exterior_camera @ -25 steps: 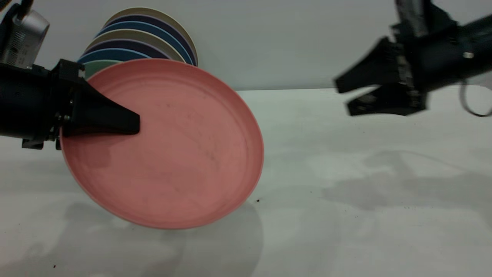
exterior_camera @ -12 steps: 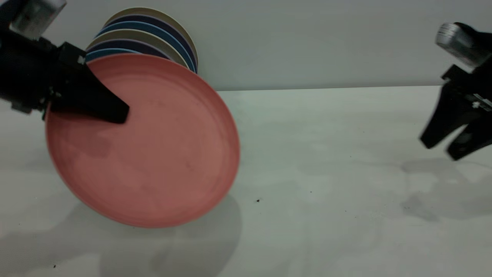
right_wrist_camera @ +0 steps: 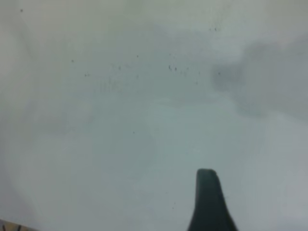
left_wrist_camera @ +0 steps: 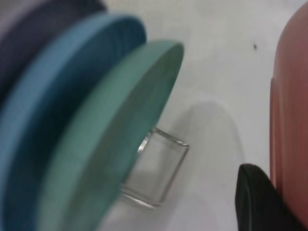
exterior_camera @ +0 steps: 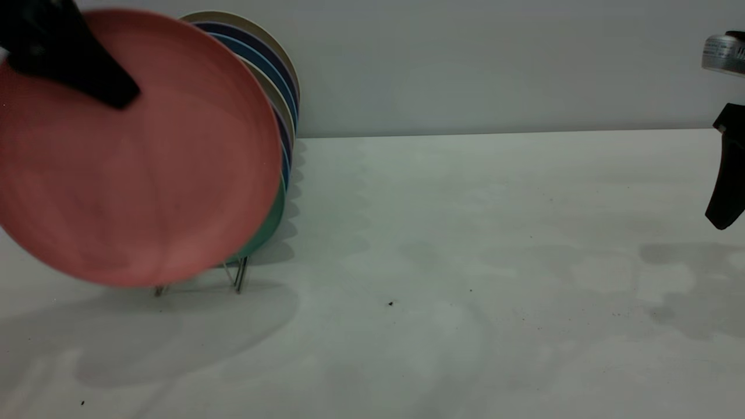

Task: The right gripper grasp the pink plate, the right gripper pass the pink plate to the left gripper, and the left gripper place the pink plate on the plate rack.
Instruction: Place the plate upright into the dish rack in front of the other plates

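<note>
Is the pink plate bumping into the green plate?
Apart. The left wrist view shows bare table between the pink plate and the green plate, with an empty rack loop in that gap.

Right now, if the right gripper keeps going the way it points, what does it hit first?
The black two-fingered right gripper points down at the bare grey-white table; nothing shows between them, so likely the tabletop first.

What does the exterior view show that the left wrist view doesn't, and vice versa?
Only exterior: the whole face of the pink plate held up in the left gripper, the full row of racked plates, and the right gripper at the far right edge. Only left wrist: a free wire loop of the rack in front of the green plate. Both: pink plate, green plate, rack, table.
</note>
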Controlling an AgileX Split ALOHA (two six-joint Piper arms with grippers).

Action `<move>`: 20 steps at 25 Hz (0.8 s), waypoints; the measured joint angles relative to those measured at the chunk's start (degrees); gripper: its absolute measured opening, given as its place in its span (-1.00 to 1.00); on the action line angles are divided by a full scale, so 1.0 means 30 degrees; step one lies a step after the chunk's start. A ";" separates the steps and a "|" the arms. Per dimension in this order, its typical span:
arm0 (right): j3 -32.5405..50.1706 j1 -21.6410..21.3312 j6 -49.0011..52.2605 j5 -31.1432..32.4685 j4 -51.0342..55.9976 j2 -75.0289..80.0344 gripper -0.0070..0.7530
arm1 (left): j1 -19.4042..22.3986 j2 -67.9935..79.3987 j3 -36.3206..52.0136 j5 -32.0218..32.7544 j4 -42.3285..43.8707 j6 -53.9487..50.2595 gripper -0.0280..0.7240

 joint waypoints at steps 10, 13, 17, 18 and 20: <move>0.0000 0.0000 0.0023 -0.0068 0.0000 0.0000 0.42 | 0.0000 0.0000 -0.2265 0.1388 0.0100 0.9017 -0.59; 0.0000 0.0000 0.0023 -0.0068 0.0020 0.0000 0.42 | 0.0000 0.0007 -0.2265 0.0490 0.0083 0.9868 -0.59; 0.0000 0.0000 0.0023 -0.0103 0.0020 0.0000 0.42 | 0.0000 0.0022 -0.2265 -0.0815 0.0077 1.0164 -0.59; 0.0000 0.0000 0.0023 -0.0129 0.0020 0.0000 0.42 | 0.0000 0.0028 -0.2265 -0.1118 0.0060 1.0185 -0.59; 0.0000 0.0000 0.0023 -0.0166 0.0020 0.0000 0.42 | 0.0000 0.0093 -0.2265 -0.1502 0.0017 1.0185 -0.59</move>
